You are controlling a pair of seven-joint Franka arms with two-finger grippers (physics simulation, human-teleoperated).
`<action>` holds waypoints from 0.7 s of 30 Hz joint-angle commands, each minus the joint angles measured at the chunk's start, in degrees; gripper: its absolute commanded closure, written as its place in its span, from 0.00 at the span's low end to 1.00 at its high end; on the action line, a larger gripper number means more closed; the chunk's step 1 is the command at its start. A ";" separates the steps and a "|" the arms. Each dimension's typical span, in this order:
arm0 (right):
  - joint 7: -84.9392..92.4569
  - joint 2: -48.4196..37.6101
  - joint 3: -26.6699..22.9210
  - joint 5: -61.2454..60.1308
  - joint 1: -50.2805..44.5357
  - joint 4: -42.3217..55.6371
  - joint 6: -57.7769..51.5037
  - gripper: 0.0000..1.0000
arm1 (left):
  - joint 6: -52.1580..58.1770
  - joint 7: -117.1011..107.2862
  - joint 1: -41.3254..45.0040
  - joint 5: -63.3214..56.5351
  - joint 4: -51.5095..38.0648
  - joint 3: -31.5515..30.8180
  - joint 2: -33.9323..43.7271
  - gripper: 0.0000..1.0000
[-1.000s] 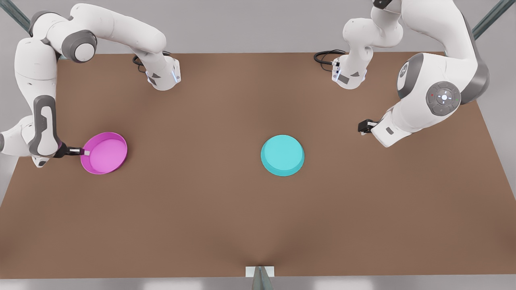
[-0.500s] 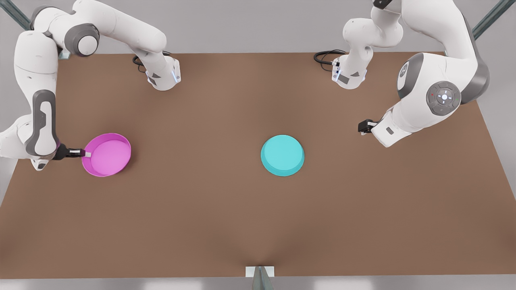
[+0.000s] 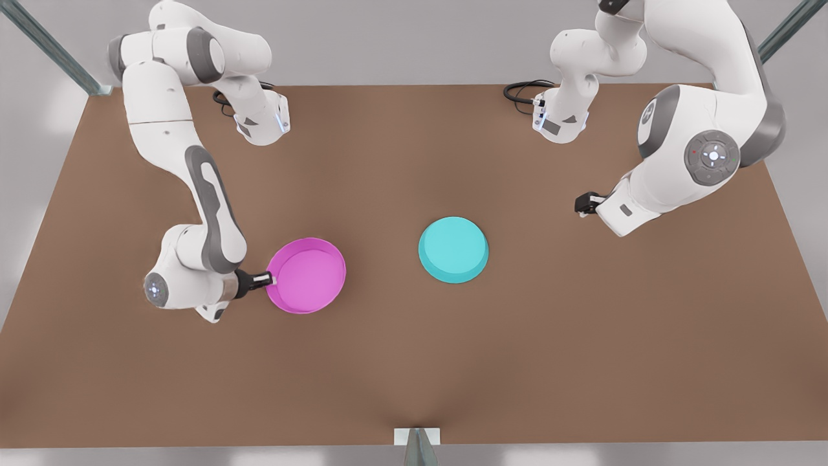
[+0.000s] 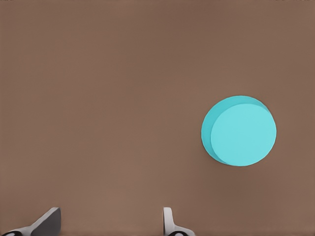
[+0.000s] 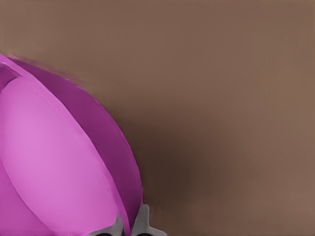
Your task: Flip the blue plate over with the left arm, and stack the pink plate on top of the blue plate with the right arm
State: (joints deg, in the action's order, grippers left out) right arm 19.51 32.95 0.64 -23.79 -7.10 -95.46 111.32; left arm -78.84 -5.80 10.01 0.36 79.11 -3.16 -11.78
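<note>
The blue plate (image 3: pixel 453 249) lies rim-down near the middle of the table, its flat base facing up; it is also in the left wrist view (image 4: pixel 239 132). To the front view's left of it is the pink plate (image 3: pixel 307 275), open side up and held by its rim. My right gripper (image 3: pixel 268 280) is shut on that rim, and the right wrist view shows the fingers (image 5: pixel 129 223) pinching the pink wall (image 5: pixel 49 162). On the front view's right my left gripper (image 3: pixel 585 204) waits apart from the blue plate, its fingers (image 4: pixel 108 223) open with nothing between them.
Both arm bases (image 3: pixel 262 123) (image 3: pixel 559 123) stand at the table's back edge, with black cables (image 3: pixel 521 90) beside them. A small bracket (image 3: pixel 417 437) sits at the front edge. Bare brown table (image 3: pixel 414 362) spreads across the front.
My right arm has swung toward the front view's right, carrying the pink plate from that view's left side to close beside the blue plate. The left arm and blue plate stayed still.
</note>
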 commanded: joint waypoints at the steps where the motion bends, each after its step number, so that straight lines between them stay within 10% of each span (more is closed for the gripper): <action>1: -0.18 0.01 0.06 0.42 -1.41 0.01 1.00 0.79 | 0.00 0.00 0.01 -0.09 0.08 0.00 0.00 0.00; 21: -33.66 7.21 1.29 -4.77 -31.04 12.23 8.12 0.79 | 0.00 0.00 0.01 -0.44 0.08 0.00 -0.35 0.00</action>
State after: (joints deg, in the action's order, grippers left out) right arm -13.92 40.39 1.93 -29.02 -38.15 -83.24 119.68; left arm -78.84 -5.72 10.03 -0.08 79.12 -3.16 -12.13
